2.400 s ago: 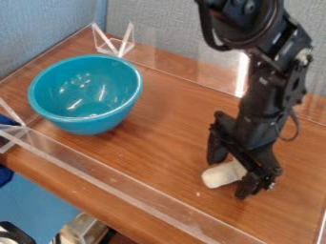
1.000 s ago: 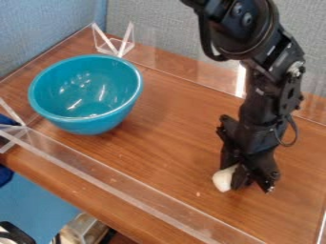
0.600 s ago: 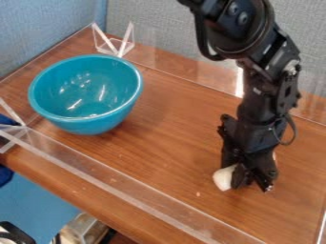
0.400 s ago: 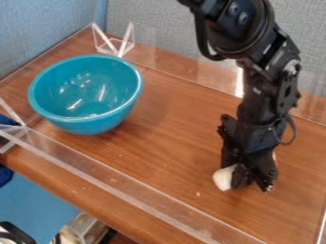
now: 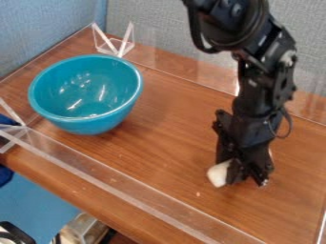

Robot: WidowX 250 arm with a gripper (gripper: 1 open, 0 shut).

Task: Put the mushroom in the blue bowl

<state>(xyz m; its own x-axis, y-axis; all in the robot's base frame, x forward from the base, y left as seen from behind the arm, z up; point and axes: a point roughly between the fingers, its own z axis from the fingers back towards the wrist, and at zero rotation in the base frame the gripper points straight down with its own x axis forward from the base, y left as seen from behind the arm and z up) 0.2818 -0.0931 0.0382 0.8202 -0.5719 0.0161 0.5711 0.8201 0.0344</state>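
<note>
The mushroom (image 5: 223,173) shows only as a cream-white stem end poking out at the lower left of my gripper (image 5: 242,172), low over the wooden table at the right. The black fingers are shut on it and cover its cap. The blue bowl (image 5: 84,93) is glossy teal, stands upright at the left of the table and holds nothing. The gripper is well to the right of the bowl and a little nearer the front edge.
A clear acrylic wall (image 5: 128,195) runs along the table's front edge, with clear brackets (image 5: 117,40) at the back left corner. The black arm (image 5: 249,48) rises from the gripper nearly straight up, bending left to the top edge. Bare wood (image 5: 173,105) lies between bowl and gripper.
The gripper with the mushroom has shifted slightly left and the arm above has leaned a little. The bowl has not moved.
</note>
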